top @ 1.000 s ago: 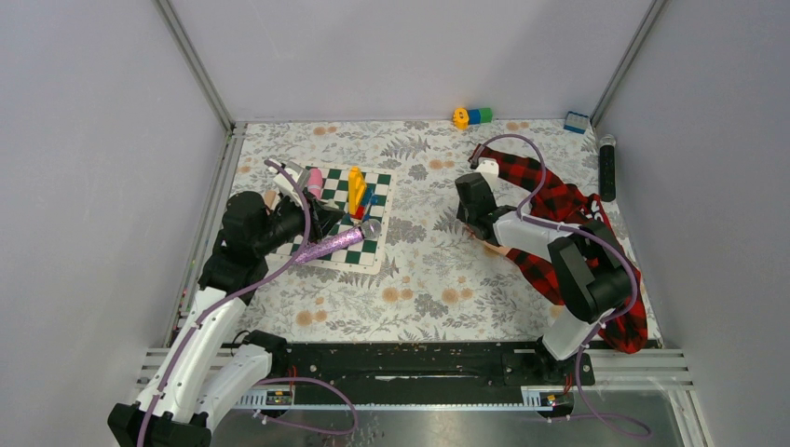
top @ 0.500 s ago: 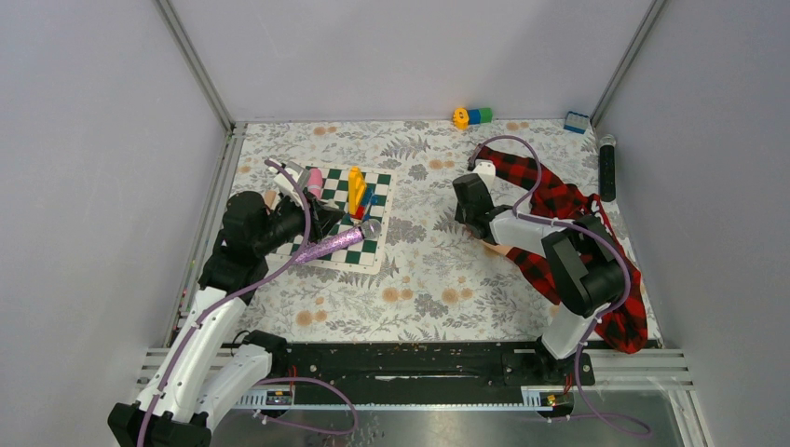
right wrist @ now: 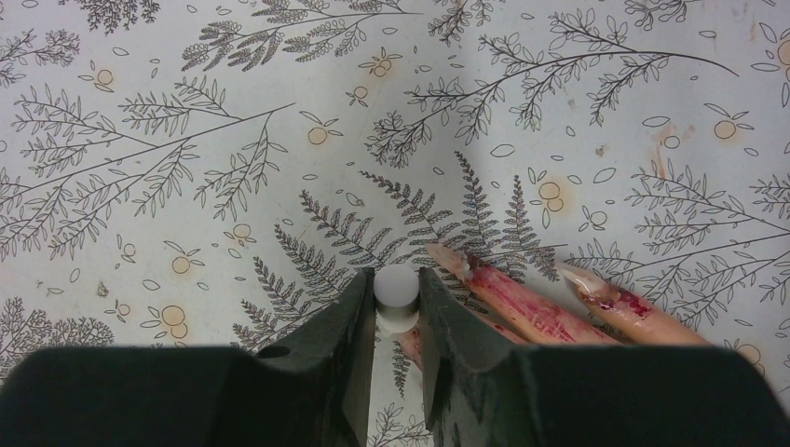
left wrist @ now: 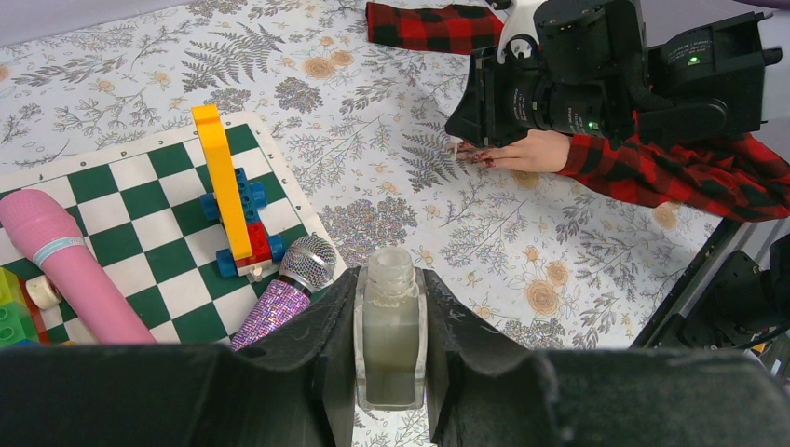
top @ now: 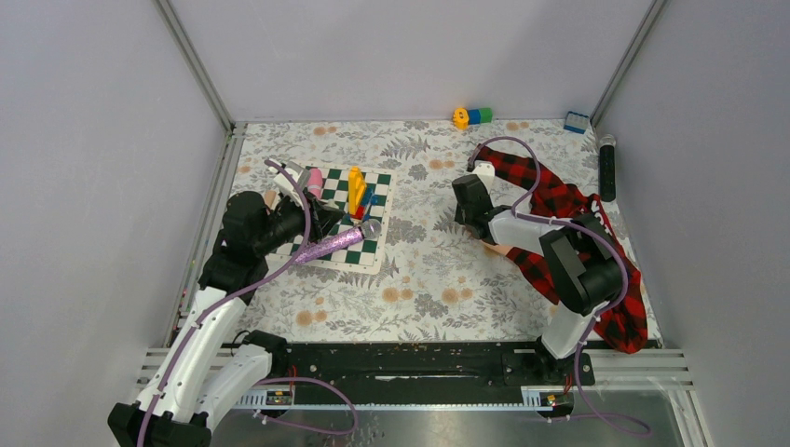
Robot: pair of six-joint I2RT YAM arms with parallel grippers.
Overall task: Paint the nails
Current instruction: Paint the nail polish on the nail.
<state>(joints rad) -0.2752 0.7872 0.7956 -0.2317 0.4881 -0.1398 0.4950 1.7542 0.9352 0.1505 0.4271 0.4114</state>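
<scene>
My left claw (left wrist: 389, 303) is clamped on the open polish bottle (left wrist: 390, 340), held upright against spills; my right claw (right wrist: 397, 279) grips the white brush cap (right wrist: 397, 296), pointed down for a stroke, just beside the red-smeared nails (right wrist: 470, 265) of the dummy hand (left wrist: 531, 149), which lies on the floral table (right wrist: 186, 140).

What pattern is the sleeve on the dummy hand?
Red-and-black plaid. The sleeve shows best in the left wrist view.

Floral-print table (top: 429, 270). Left: green-and-white checkered board (top: 377, 200). Right: pale dummy hand (left wrist: 533, 149), red-and-black plaid sleeve (top: 559, 200). Far edge: coloured toy blocks (top: 472, 116), small blue block (top: 577, 122). Right edge: black cylinder (top: 607, 168).
</scene>
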